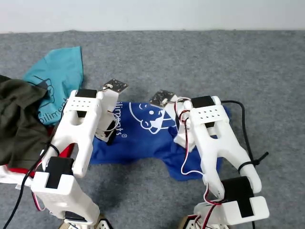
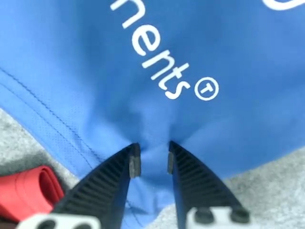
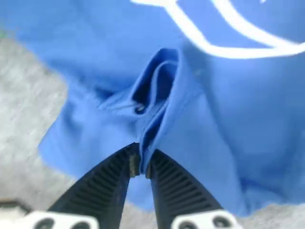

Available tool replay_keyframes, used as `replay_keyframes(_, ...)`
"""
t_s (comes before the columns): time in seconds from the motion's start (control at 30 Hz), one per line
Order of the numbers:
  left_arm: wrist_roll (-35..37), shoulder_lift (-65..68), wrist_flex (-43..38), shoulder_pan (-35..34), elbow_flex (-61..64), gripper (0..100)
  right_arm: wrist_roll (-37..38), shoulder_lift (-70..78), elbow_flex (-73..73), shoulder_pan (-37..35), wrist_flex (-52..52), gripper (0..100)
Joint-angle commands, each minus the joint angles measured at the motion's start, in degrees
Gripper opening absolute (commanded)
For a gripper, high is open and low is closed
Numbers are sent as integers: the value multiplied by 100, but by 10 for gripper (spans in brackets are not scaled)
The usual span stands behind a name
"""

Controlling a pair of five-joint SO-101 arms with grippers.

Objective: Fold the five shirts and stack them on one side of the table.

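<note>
At the counter's (image 1: 200,62) 9 o'clock edge lies a heap of shirts: a dark olive shirt (image 1: 16,119) on top, a teal shirt (image 1: 59,74) spreading out toward 11 o'clock, and a red shirt (image 2: 28,193) and a white garment (image 1: 7,174) showing toward 7 o'clock. Just beside the heap, the blue shirt (image 1: 143,138) with white print lies spread at the centre. The left arm (image 1: 78,129) stands over its 9 o'clock side, the left jaws part open just over the blue cloth near the hem. The right arm (image 1: 214,133) stands over the 3 o'clock side, the right jaws pinching a raised fold of the same shirt.
</note>
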Motion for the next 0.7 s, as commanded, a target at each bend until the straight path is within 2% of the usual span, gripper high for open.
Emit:
replay_keyframes(0.0,26,-44,9,53,4,108,105,-189,-255,75,-514,12)
replay_keyframes(0.3,26,-44,9,53,4,108,932,-180,-255,295,-822,14)
replay_keyframes(0.5,26,-44,9,53,4,108,1081,-171,-229,927,-1508,14)
replay_keyframes(0.67,26,-44,9,53,4,108,1046,-66,-167,989,-2097,16)
